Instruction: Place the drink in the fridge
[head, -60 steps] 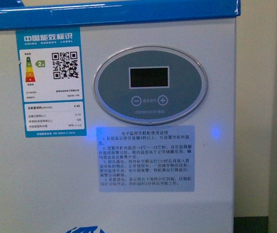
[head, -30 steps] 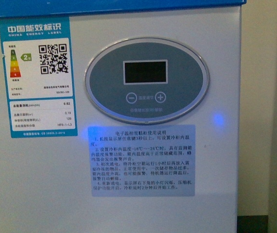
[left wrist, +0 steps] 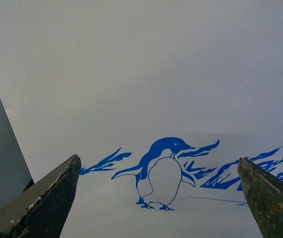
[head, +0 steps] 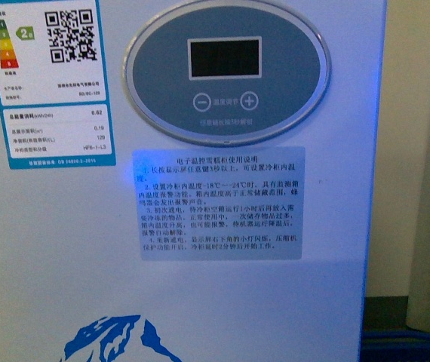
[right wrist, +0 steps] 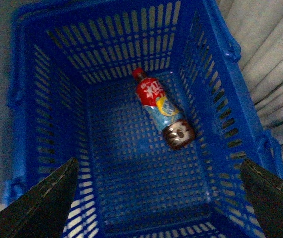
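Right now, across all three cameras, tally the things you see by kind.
Drink bottle: 1
Blue shopping basket: 1
Chest freezer: 1
Grippers: 2, left gripper and right gripper, both open
Total: 5

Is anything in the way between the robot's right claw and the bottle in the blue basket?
Nothing visible is. The right gripper hangs open above the blue basket, and the drink lies alone on the basket's floor, with only empty space between them.
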Motion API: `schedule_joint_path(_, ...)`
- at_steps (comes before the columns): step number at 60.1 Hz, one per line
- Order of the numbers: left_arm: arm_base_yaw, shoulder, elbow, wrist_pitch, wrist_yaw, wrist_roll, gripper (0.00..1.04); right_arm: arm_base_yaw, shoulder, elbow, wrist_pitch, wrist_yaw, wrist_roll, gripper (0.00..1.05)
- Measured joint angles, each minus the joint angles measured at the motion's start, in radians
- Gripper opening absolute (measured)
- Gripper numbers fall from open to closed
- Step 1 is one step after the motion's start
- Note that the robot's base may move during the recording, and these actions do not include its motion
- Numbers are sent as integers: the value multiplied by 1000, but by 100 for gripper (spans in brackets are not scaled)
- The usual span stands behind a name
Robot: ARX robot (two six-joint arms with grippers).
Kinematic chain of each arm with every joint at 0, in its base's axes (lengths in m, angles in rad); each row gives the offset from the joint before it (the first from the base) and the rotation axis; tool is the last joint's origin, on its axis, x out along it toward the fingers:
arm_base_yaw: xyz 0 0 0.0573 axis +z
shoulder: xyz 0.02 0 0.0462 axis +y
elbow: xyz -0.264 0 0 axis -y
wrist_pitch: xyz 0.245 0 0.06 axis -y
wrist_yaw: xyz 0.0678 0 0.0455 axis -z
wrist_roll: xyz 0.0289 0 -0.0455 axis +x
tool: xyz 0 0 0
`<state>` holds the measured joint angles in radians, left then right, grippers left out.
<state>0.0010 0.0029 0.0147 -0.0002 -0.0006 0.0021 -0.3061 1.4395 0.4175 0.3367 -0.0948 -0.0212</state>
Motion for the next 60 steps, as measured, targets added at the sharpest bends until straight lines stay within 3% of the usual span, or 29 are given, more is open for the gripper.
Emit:
schedule_joint_path(9, 0, 0, 0, 0, 1, 0, 97, 37, 406, 159, 164, 88, -143, 97)
schedule_joint_path(22, 0, 0, 0, 0, 1, 0, 97, 84, 808, 387, 272, 132, -301, 97)
schedule_joint_path(36, 0, 0, 0, 0, 1, 0, 97, 93, 1150, 706, 197, 209, -335, 97)
schedule_joint_path(60, 0, 0, 0, 0, 1, 0, 97, 92, 1489, 1172, 21, 261, -312, 97)
